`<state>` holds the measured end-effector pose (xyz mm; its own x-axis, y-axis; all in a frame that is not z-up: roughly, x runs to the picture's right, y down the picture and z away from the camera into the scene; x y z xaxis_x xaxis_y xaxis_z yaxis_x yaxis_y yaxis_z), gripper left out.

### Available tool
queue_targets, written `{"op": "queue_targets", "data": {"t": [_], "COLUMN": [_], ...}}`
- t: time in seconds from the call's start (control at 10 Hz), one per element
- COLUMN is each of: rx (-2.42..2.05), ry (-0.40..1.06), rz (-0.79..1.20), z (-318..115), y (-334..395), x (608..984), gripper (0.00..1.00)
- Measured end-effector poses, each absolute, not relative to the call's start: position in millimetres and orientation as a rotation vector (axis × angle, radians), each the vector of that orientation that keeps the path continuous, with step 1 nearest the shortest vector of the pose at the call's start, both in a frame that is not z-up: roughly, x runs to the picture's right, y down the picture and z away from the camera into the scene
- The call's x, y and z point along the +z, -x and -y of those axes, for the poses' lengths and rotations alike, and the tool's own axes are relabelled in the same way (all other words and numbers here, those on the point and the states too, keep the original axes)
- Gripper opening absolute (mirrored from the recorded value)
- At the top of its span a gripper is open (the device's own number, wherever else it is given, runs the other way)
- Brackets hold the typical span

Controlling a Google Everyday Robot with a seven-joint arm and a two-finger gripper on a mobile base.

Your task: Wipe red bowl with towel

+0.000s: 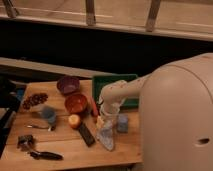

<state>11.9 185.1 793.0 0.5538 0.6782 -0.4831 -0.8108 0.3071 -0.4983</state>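
With gripper [104, 121] low over towel [107, 138], just right of red bowl [76, 103].
Seemingly set there to take up the towel before wiping; cannot tell whether clamped or wide. Leaves red bowl upright on desk [60, 147], near gripper's left yet apart, towel right of bowl, nearer the camera.

Gripper [103, 121] over towel [107, 139], near red bowl [76, 103]

Your gripper [103, 121] hangs over the counter's [75, 152] right half, midway front to back. A long red object lies between it and the bowl [76, 102]. You have room along the front edge.
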Motion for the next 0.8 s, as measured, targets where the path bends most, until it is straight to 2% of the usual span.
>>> {"op": "queue_targets", "data": {"t": [0.4, 0.8], "rx": [0.993, 1.004], "ry": [0.788, 0.853], "rz": [-0.206, -0.253], "z": [-187.9, -217.4], "y": [-11.5, -19.6], "x": [794.4, 813.6], "gripper": [0.62, 0.62]}}
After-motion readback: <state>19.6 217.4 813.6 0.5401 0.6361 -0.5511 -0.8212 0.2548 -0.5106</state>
